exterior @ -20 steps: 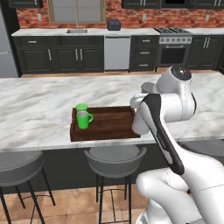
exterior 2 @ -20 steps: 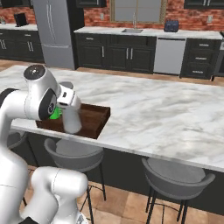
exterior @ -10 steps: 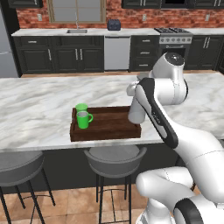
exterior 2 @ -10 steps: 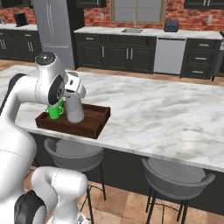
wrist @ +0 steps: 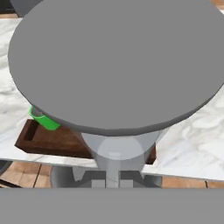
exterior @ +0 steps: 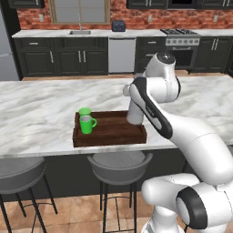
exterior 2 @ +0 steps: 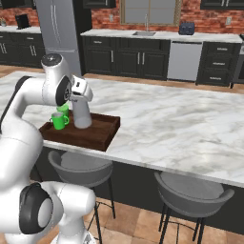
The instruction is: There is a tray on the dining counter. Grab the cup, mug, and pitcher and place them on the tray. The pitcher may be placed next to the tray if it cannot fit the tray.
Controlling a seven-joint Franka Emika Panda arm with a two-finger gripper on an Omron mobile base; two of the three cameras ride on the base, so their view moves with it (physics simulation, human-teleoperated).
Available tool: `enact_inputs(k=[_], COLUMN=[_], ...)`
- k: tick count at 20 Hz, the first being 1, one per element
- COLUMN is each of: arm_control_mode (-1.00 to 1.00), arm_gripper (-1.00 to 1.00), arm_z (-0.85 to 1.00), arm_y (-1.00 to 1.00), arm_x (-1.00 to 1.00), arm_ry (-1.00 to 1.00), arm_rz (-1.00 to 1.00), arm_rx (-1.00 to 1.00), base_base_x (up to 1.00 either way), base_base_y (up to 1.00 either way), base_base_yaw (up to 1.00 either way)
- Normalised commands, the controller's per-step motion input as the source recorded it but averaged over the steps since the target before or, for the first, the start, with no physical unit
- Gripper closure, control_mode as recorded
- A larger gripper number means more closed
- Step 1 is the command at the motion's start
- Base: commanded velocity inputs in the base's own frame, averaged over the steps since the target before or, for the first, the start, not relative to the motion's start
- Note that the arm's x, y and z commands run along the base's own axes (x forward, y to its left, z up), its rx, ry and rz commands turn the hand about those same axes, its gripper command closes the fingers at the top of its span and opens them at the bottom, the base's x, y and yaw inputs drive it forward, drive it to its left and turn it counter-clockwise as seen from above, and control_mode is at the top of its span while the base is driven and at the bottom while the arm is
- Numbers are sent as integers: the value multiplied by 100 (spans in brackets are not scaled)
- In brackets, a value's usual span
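— While the arm leans over the surface (exterior: pixel 41 113), where's the pitcher (exterior: pixel 135 112)?

— Upright over the right half of the tray (exterior: pixel 110 134), its base still in the air above it.

— And the pincer (exterior 2: pixel 79 95)?

— Clamped at the top of the pitcher — the fingers are closed on it near the lid (wrist: pixel 118 61). From the hand camera the round dark grey lid is huge, with the paler body narrowing beneath it and the two fingertips (wrist: pixel 97 176) slightly apart at the bottom.

— What about the green things?

— Both in the left end of the tray. The mug (exterior: pixel 86 124) stands nearer the front edge, handle pointing right toward the pitcher. The cup (exterior: pixel 84 112) is just behind it, touching or nearly so — I can't tell which. From the other side the mug (exterior 2: pixel 59 121) sits just beside the pitcher (exterior 2: pixel 81 113), with the cup (exterior 2: pixel 63 109) partly hidden by the arm.

— And the tray itself?

— Near the front edge of the marble, long side along that edge, above a grey stool (exterior: pixel 119 165). A second stool (exterior 2: pixel 193 192) stands further right.
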Motion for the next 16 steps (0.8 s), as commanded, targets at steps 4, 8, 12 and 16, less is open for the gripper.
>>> enact_inputs(k=[4,8,12,16], arm_control_mode=[-100,-100,-100,-100], arm_gripper=[100,100,100,100], arm_z=[-25,-31,-32,-29], arm_y=[9,3,0,0], arm_x=[30,21,16,15], arm_ry=[0,0,0,0], arm_rz=[0,0,0,0], arm_rx=[0,0,0,0], base_base_x=[0,0,0,0], base_base_y=[0,0,0,0], base_base_yaw=[0,0,0,0])
